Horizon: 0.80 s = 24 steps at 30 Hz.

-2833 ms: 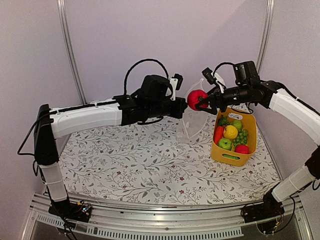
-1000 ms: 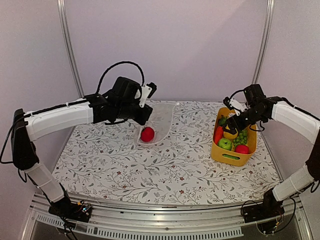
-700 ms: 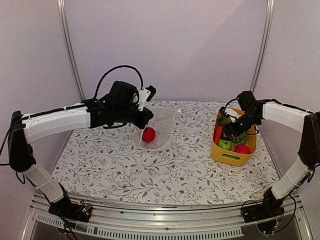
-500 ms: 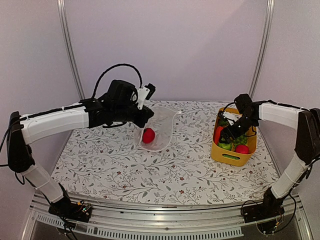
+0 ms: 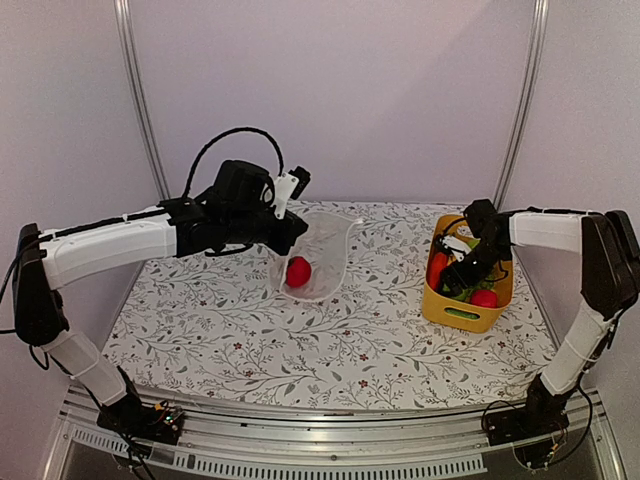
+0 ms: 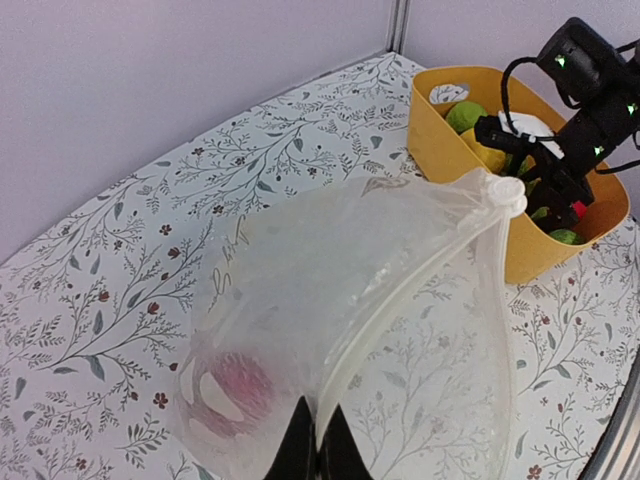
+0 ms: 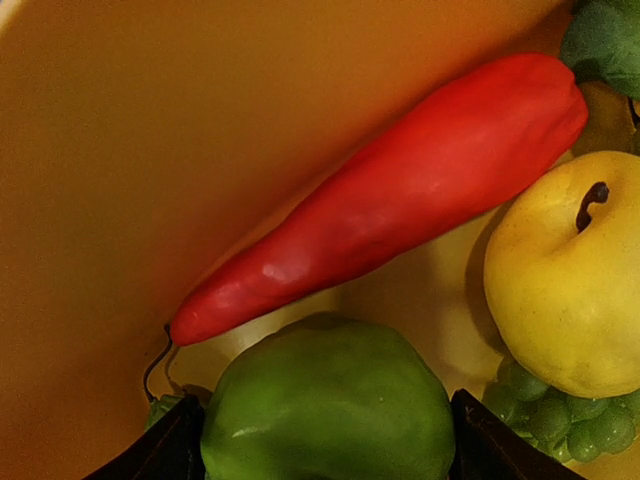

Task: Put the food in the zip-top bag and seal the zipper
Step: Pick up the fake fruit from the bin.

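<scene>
My left gripper (image 5: 290,232) is shut on the mouth edge of the clear zip-top bag (image 5: 322,250) and holds it open above the table. The zipper (image 6: 400,290) runs up from my closed fingertips (image 6: 318,450). One red round fruit (image 5: 297,271) lies inside the bag (image 6: 330,250), where it shows dimly through the plastic (image 6: 232,390). My right gripper (image 5: 462,280) is down in the yellow bin (image 5: 465,318), with its fingers (image 7: 165,450) closing on both sides of a green apple (image 7: 330,410). Beside it lie the red-orange carrot (image 7: 400,190), a yellow fruit (image 7: 565,270) and green grapes (image 7: 550,420).
The yellow bin's wall (image 7: 120,150) stands close on the left of my right gripper. Another red fruit (image 5: 484,298) lies in the bin's near end. The bin also shows in the left wrist view (image 6: 450,150), right of the bag. The table has a floral cloth (image 5: 300,340).
The red fruit left my right gripper and now lies in the bag. My left arm carried the bag leftward. My right gripper went down into the bin and around the green apple.
</scene>
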Tool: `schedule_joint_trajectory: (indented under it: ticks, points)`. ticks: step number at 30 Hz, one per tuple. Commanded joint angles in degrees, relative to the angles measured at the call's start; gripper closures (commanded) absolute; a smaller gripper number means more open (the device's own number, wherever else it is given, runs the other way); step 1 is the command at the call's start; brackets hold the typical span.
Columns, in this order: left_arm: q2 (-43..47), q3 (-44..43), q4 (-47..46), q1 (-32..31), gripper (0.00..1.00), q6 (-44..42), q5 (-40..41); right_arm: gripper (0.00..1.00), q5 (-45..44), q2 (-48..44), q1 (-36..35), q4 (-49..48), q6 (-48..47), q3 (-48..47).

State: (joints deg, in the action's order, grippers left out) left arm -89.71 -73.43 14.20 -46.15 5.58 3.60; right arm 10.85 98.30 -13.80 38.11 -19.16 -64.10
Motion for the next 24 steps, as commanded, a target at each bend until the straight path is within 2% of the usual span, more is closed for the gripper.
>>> schedule_joint_trajectory:
  ticks: [1, 5, 11, 17, 21, 24]
  points:
    - [1.12, 0.66, -0.71, 0.85, 1.0, -0.08, -0.26, 0.26, 0.07, 0.03, 0.31, 0.02, 0.24, 0.5]
    - [1.04, 0.74, -0.83, 0.89, 1.0, 0.02, -0.43, 0.35, -1.12, -2.45, 0.42, 0.49, 0.26, 0.56]
    - [0.48, 0.44, -0.92, 0.93, 1.0, 0.1, -1.18, 0.4, -3.57, -10.35, 0.4, 2.27, -0.51, -0.88]
    - [-1.19, -1.76, -0.63, 0.84, 1.0, 1.99, -4.29, 0.43, 5.46, -18.96, 0.38, 4.7, -2.46, -6.01]
    - [-2.77, -4.48, -0.09, 0.58, 1.0, 4.55, -7.65, 0.44, 14.58, -21.72, -0.22, 5.09, -2.2, -11.49]
    - [-4.21, -7.03, 0.32, -0.1, 1.0, 5.91, -8.34, 0.45, 17.88, -22.47, -2.78, 3.88, -1.87, -14.9]
